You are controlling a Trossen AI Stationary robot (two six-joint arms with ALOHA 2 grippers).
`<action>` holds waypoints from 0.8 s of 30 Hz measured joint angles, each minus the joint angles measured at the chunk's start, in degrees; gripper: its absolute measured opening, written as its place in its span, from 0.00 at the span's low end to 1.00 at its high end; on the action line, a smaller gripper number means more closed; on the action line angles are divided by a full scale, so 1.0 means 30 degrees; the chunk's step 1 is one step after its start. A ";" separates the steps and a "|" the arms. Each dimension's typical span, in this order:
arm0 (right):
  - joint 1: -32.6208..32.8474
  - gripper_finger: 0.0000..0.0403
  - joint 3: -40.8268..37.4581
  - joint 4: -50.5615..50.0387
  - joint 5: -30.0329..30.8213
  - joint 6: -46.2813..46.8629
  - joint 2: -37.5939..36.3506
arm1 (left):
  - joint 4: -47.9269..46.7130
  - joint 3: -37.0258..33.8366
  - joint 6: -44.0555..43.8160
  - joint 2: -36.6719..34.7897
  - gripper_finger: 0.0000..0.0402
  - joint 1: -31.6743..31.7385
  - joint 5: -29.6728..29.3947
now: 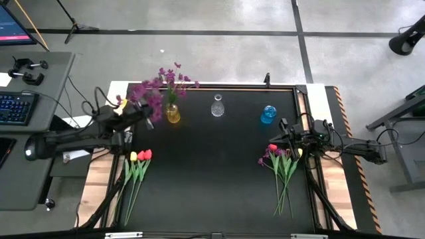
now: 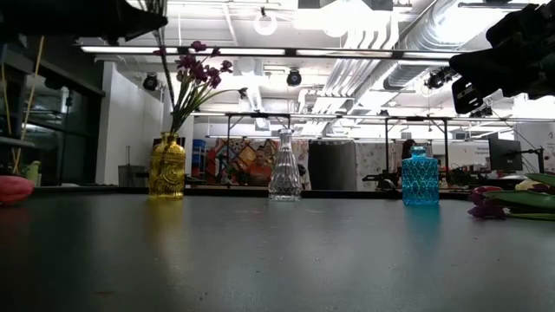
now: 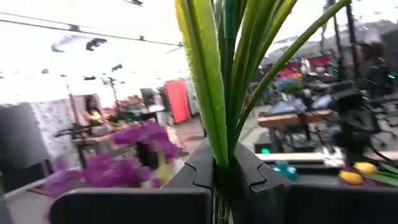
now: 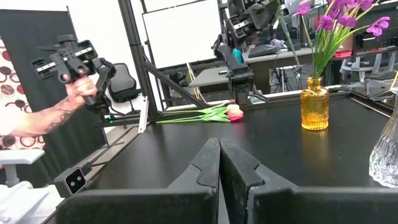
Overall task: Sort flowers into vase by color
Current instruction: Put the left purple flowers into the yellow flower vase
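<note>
My left gripper (image 1: 141,113) hovers at the table's far left, shut on a yellow tulip (image 1: 149,99) beside the yellow vase (image 1: 172,114). That vase holds purple flowers (image 2: 198,65). A clear vase (image 1: 217,106) and a blue vase (image 1: 267,115) stand along the far edge. Yellow and red tulips (image 1: 139,157) lie flat at the left. At the right lies a mixed bunch (image 1: 282,162) of red, purple and yellow flowers. My right gripper (image 4: 219,155) is shut with nothing in it, and hovers just beyond that bunch. My left gripper pinches the yellow tulip's green stem and leaves (image 3: 221,146) between its two fingers. The stem runs across the fingers and rises past their tips. The tulip is lifted clear of the table, its blossom away from the yellow vase.
A person's hand (image 4: 81,87) holds a control device beyond the table's left side. A desk with a keyboard (image 1: 16,106) stands left of the table. Bare black tabletop (image 1: 212,172) lies between the two flower piles.
</note>
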 joint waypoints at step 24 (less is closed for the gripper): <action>0.0000 0.00 0.0000 0.0003 -0.0003 0.0002 0.0000 | 0.1709 -0.0671 -0.0577 0.2019 0.00 0.3621 0.0540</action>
